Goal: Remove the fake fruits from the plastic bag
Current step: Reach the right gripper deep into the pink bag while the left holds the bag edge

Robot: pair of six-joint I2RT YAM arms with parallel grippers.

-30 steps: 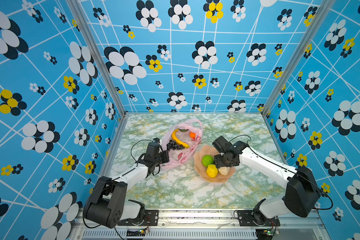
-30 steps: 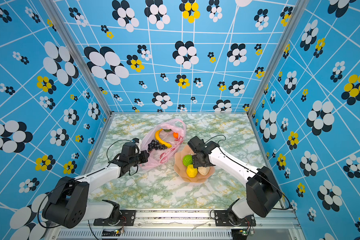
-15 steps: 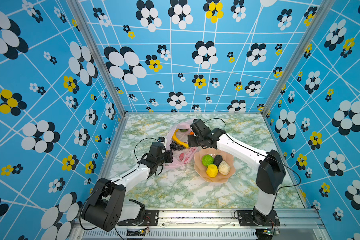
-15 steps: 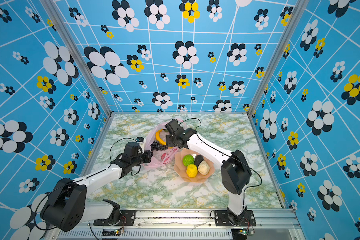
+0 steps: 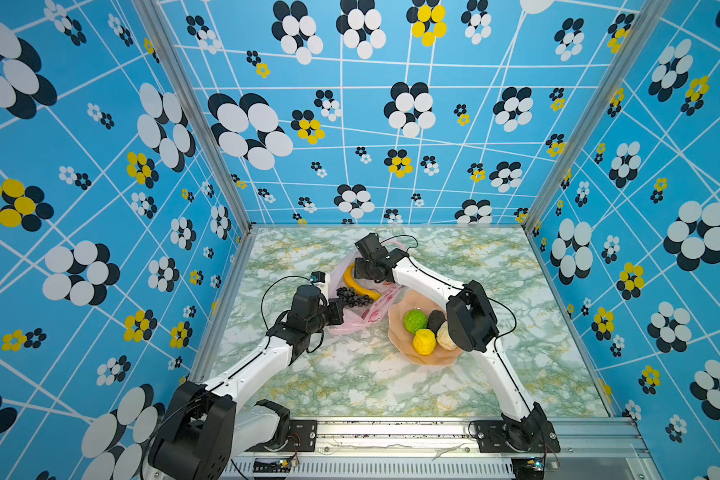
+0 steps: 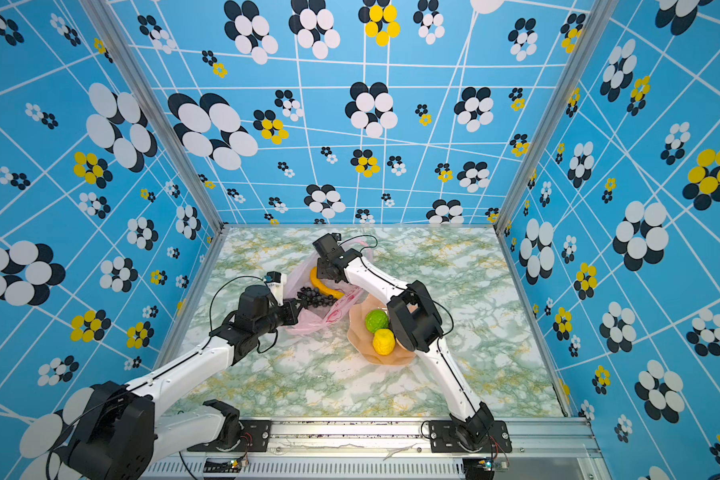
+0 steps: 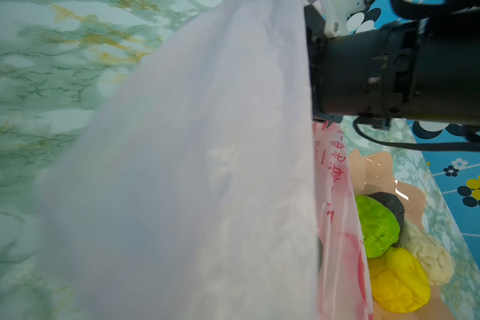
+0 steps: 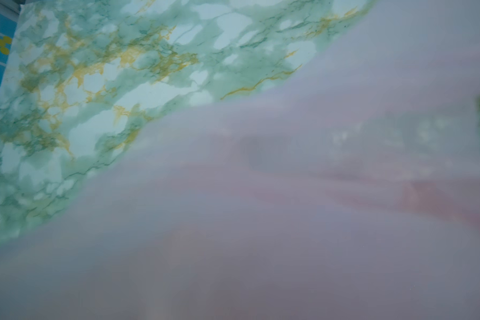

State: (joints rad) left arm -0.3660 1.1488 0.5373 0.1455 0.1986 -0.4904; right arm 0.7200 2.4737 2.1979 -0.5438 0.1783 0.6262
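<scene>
Note the left tool (image 5: 336,312), clenched on the near left edge of the plastic bag (image 5: 350,328) and seemingly lifting it off the bench (image 5: 350,386). Risk here: thin, slick film slipping out of that pinch and the mouth flopping shut over the contents.

Just right of it, inside the bag, find the black grape bunch (image 5: 353,297) and, farther back, the yellow banana (image 5: 360,286). Watch for a snag: film caught alongside a lifted fruit, dragging the whole bag against the left pinch, perhaps tearing it.

Next, the right tool (image 5: 364,272), reaching down into the far end of the bag above the banana. Cannot tell whether released or clenched, with tips hidden in both top views and the right wrist view fogged by pink film. Working blind like that, could well pinch plastic instead of fruit.

Farther right, just beside the bag, see the peach dish (image 5: 431,358) holding a green fruit (image 5: 415,321), a dark fruit (image 5: 435,319), a yellow fruit (image 5: 424,341) and a beige fruit (image 5: 444,336), already out. Beware crowding: easy to knock a round fruit off the wavy rim when setting down another.
</scene>
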